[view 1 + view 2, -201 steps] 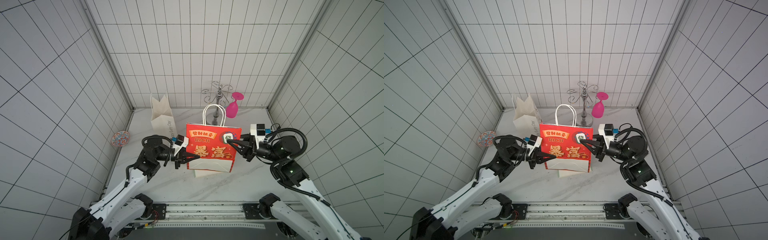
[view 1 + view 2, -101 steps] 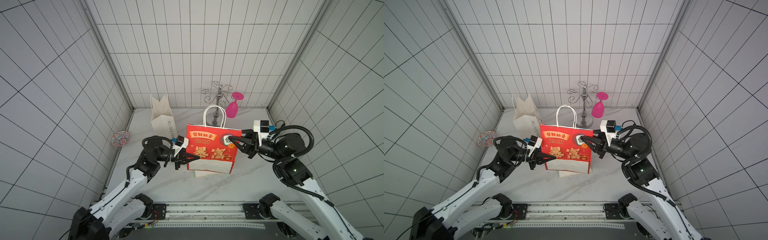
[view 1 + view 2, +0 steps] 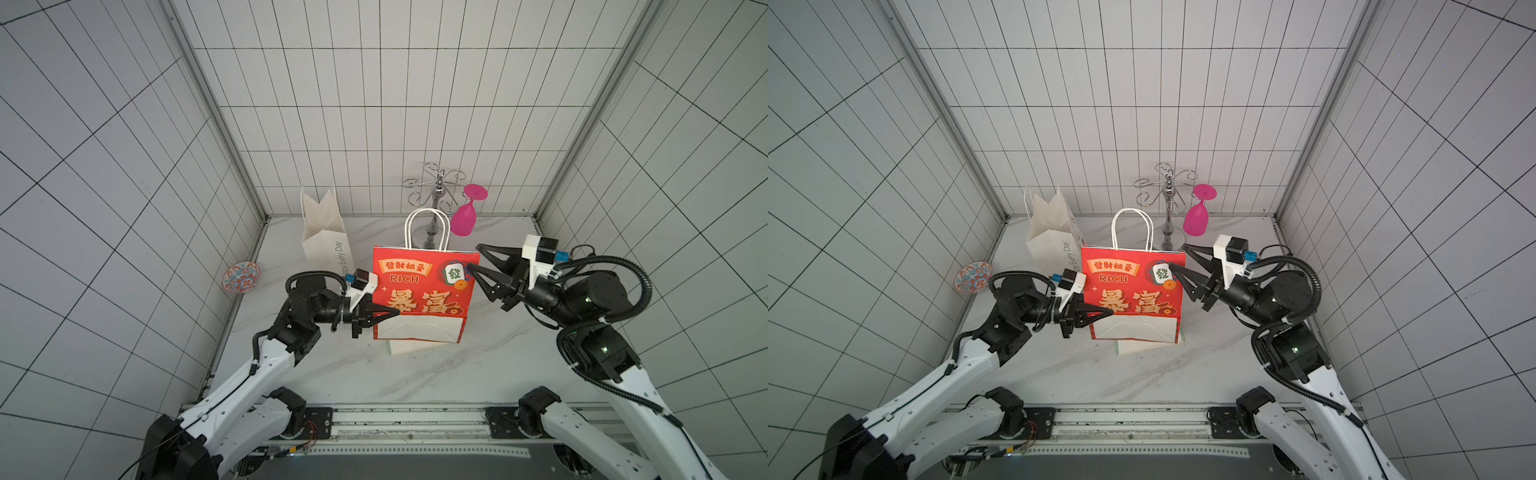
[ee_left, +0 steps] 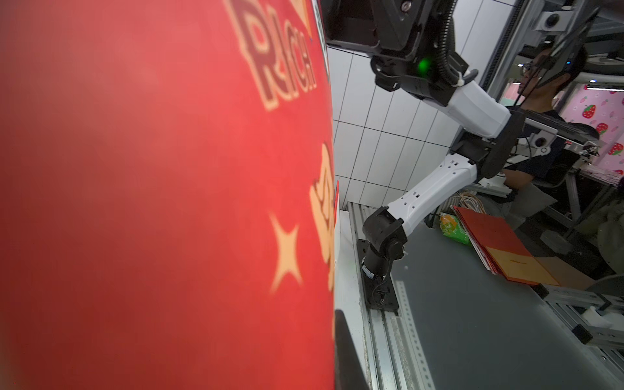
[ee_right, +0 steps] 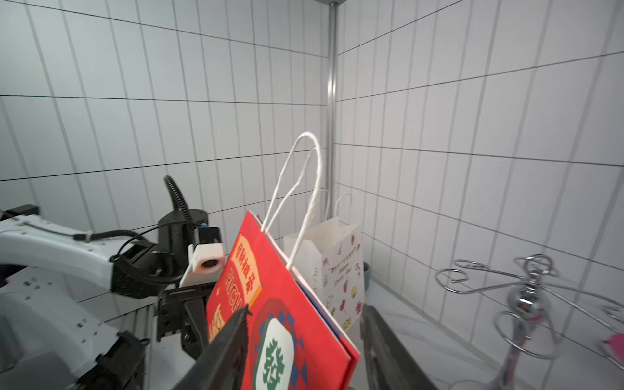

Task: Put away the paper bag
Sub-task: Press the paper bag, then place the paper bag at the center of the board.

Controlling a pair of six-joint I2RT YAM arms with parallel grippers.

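Note:
The paper bag [image 3: 419,291] [image 3: 1129,291] is red with gold lettering and white cord handles. It is folded flat and stands upright at mid-table, its white base panel folded up in front. My left gripper [image 3: 395,313] [image 3: 1108,312] is shut on its lower left edge. In the left wrist view the paper bag [image 4: 152,202] fills most of the frame, with one dark finger [image 4: 346,358] against it. My right gripper [image 3: 473,256] [image 3: 1177,257] [image 5: 305,309] is open. Its jaws stand on either side of the upper right corner of the paper bag [image 5: 287,320] without pinching it.
A white paper bag [image 3: 324,237] [image 3: 1050,232] [image 5: 334,266] stands open at the back left. A chrome glass rack [image 3: 436,199] [image 3: 1169,195] [image 5: 526,297] with a pink glass [image 3: 465,216] [image 3: 1196,218] hanging from it stands at the back. A patterned dish [image 3: 241,277] leans at the left wall.
My right gripper has opened and let go of the bag's upper right corner, and its arm has drawn back slightly. The left gripper and the bag have held still.

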